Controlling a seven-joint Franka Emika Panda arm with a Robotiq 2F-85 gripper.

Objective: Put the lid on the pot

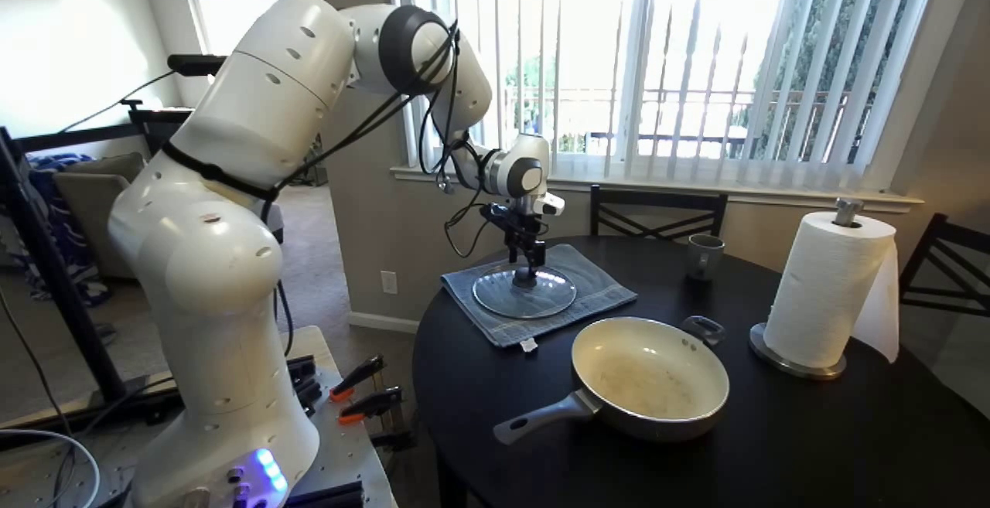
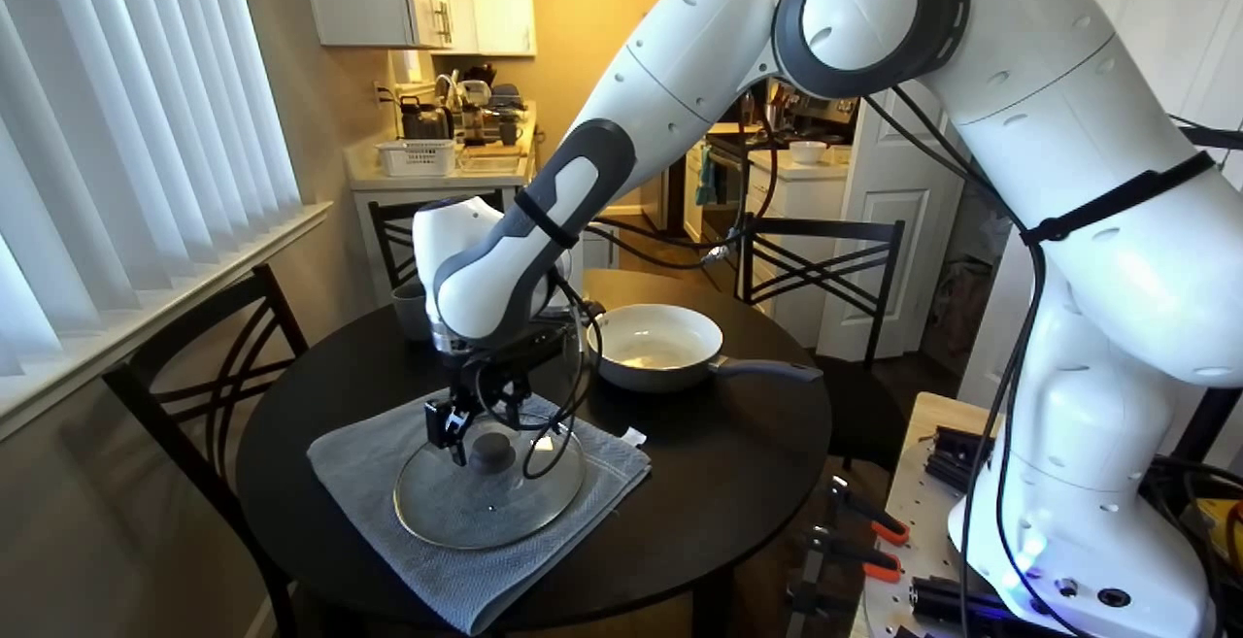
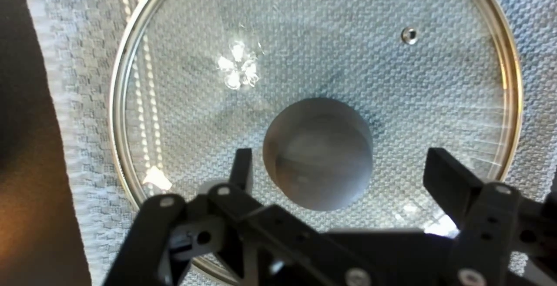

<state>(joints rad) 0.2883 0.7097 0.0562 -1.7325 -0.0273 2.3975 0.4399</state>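
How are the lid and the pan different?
The lid is see-through, but the pan is not: it is cream inside and dark outside. The lid has a round knob in its middle, while the pan has a long handle at its side. The lid lies on a cloth; the pan sits on the table. Both are round.

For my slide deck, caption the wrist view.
The open gripper frames the grey knob of a see-through lid lying on a textured cloth.

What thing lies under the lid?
Under the lid, the cloth shows through. In the wrist view, the knob and the gripper cover parts, and what lies behind them cannot be seen there.
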